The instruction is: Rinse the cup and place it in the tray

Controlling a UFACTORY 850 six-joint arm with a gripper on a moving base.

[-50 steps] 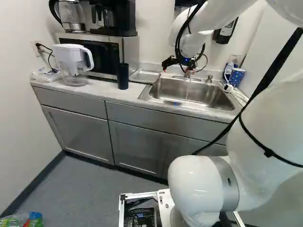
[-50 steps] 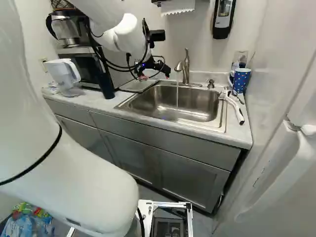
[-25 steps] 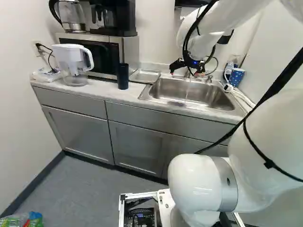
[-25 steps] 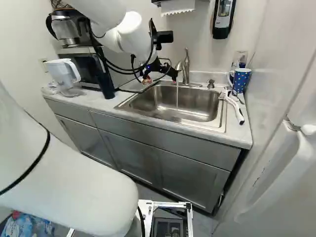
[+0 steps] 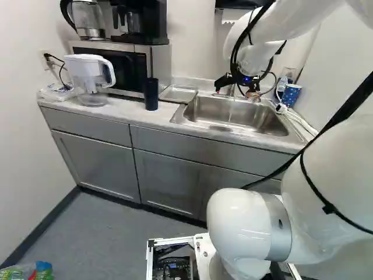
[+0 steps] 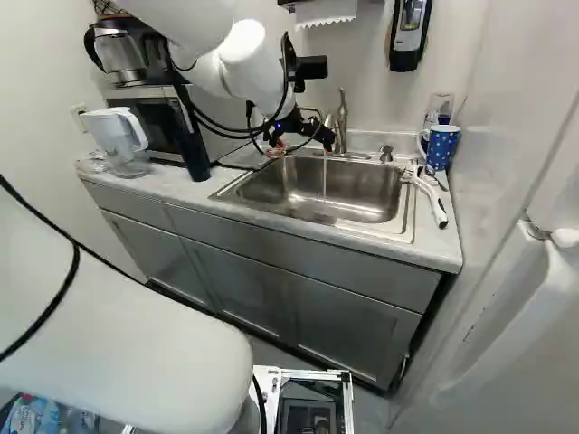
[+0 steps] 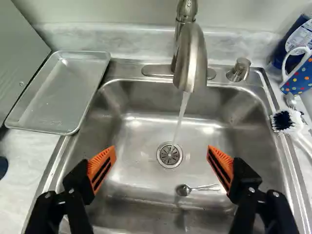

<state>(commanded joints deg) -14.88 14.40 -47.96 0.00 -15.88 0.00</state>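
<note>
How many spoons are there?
2 that I can see: one spoon lies in the sink, near the drain, and another spoon lies by the dish brush and dotted mug. More may be hidden.

Kitchenette, or a small kitchen corner. From where I stand: steel sink [image 6: 317,192] set in the surface [image 5: 129,114], faucet [image 6: 341,128] running, gray cabinets [image 5: 169,181] below. Microwave [image 5: 158,63] on the surface, coffee maker [image 5: 149,23] and glass kettle [image 5: 87,17] on top of it. Water pitcher [image 5: 87,71] beside the microwave. Metal tray [image 7: 58,95] next to the sink, spoon [image 7: 183,190] in it, dotted mug [image 6: 441,147] and dish brush [image 7: 288,120] on the other side. Paper towels [image 6: 326,11] and a dispenser [image 6: 409,32] on the wall look more like a shared workplace kitchen than a home, but can't tell for sure. Plain gray floor [image 5: 116,239].
</note>
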